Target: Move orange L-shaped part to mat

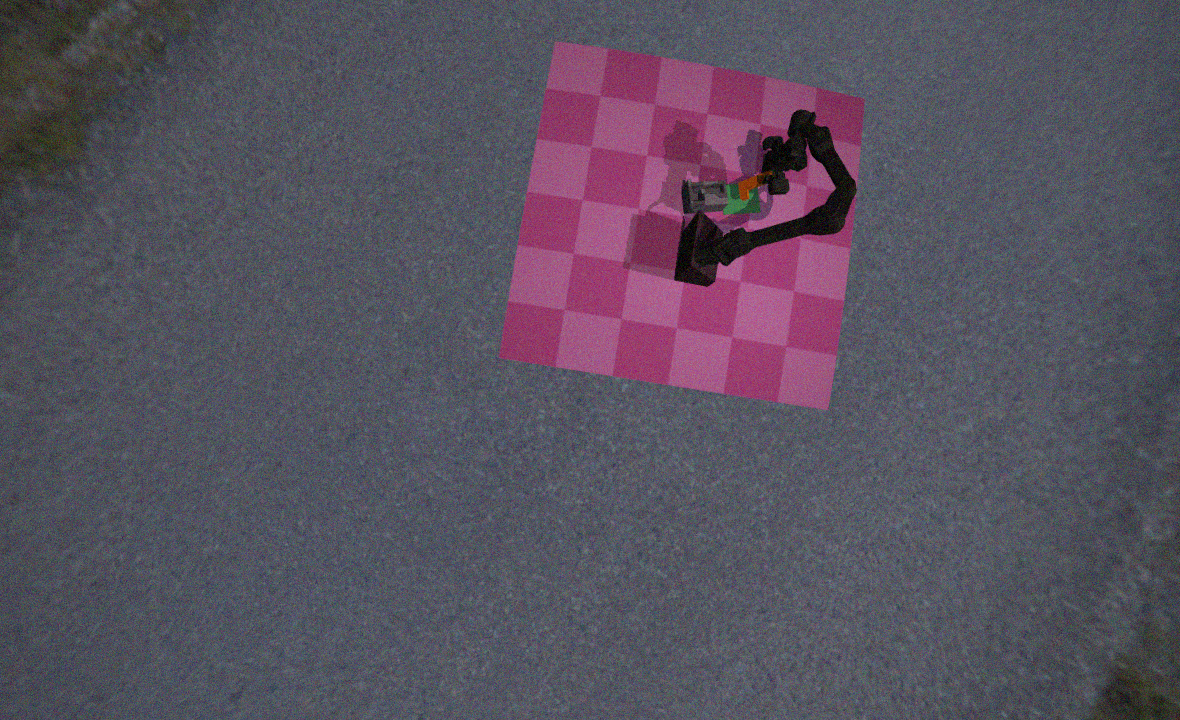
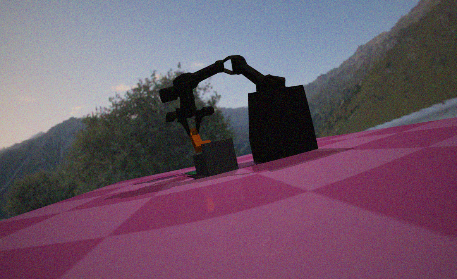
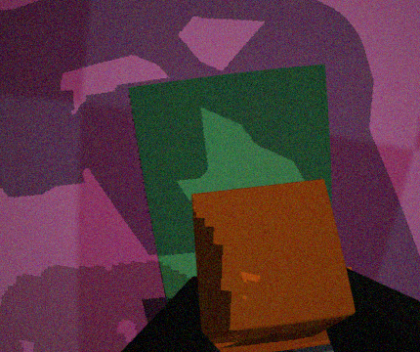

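Note:
The orange L-shaped part [image 1: 745,187] [image 2: 196,140] [image 3: 273,244] is out of the grey tray [image 1: 717,203] [image 2: 219,157]. My gripper [image 1: 765,176] [image 2: 193,130] [image 3: 262,284] is shut on its raised end. The part hangs tilted in the exterior view, with its L-shaped end lower. In the wrist view it covers the lower part of the green mat [image 1: 739,207] [image 2: 190,172] [image 3: 171,147]. The part is above mat level, and I see no contact with the mat. The fingertips are partly hidden by the part in the wrist view.
The tray stands next to the mat on the pink checkered surface [image 1: 594,340] [image 2: 223,225] [image 3: 24,220]. The arm's dark base [image 1: 694,255] [image 2: 280,128] stands near the tray. Shadows of the arm fall across the mat and the checkered surface.

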